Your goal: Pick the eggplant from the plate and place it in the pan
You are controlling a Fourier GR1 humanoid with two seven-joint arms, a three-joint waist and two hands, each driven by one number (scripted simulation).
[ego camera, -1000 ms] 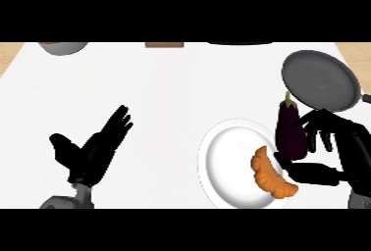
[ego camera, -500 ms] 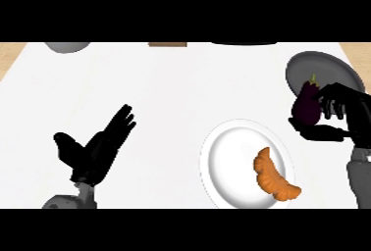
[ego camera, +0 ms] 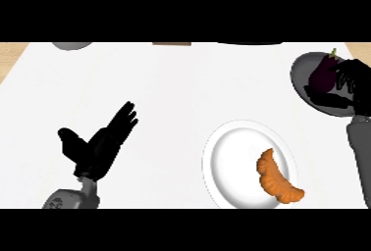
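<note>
The right hand [ego camera: 351,84] grasps the eggplant [ego camera: 323,73] over the pan [ego camera: 304,73]. Below-left of it, a croissant [ego camera: 277,177] lies on the plate [ego camera: 228,166]. The left hand [ego camera: 101,144] rests released.

No legible text or labels

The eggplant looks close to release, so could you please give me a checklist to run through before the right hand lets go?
1. Eggplant off the plate: ok.
2. Eggplant over the pan: ok, it overlaps the pan's inside.
3. Right hand curled round the eggplant: ok.
4. Eggplant resting on the pan's bottom: cannot tell, this view does not show height.
5. Left hand out of the way: ok, open at lower left.
6. Croissant on the plate, apart from the pan: ok.
</note>
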